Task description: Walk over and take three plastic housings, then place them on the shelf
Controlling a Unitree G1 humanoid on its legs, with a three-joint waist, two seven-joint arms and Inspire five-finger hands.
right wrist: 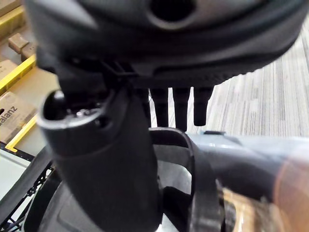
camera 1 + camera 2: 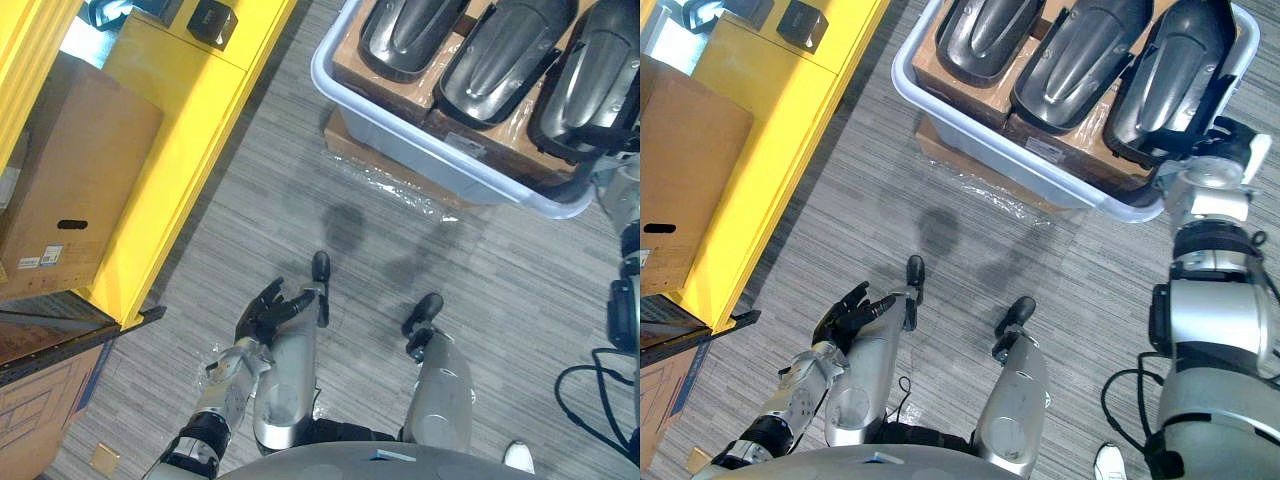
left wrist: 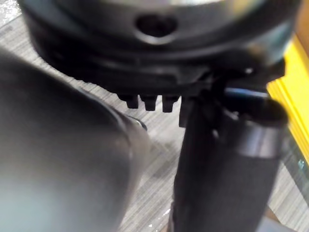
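In the left eye view, three plastic housings point(image 2: 505, 55) are seen lying side by side on cardboard in a pale bin point(image 2: 425, 145) at the far right of the floor point(image 2: 400, 260). They are well apart from the yellow shelf point(image 2: 190, 120) on the left, where a cardboard box point(image 2: 70, 170) is stored. The left hand point(image 2: 268, 312) is held low and near, fingers loosely spread, with nothing in it. It is judged to be kept out of the way while the other arm reaches.

In the right eye view, the right hand point(image 2: 1195, 148) is set at the bin's near right corner, on the near edge of the rightmost housing point(image 2: 1165, 80), presumably chosen as the closest.

In the left wrist view, straight fingers are shown above the floor.

In the right wrist view, the housing's dark rim is seen between the thumb point(image 1: 106, 159) and the straight fingers point(image 1: 181, 108), which are held apart and not closed on it. None of the three is judged taken yet.
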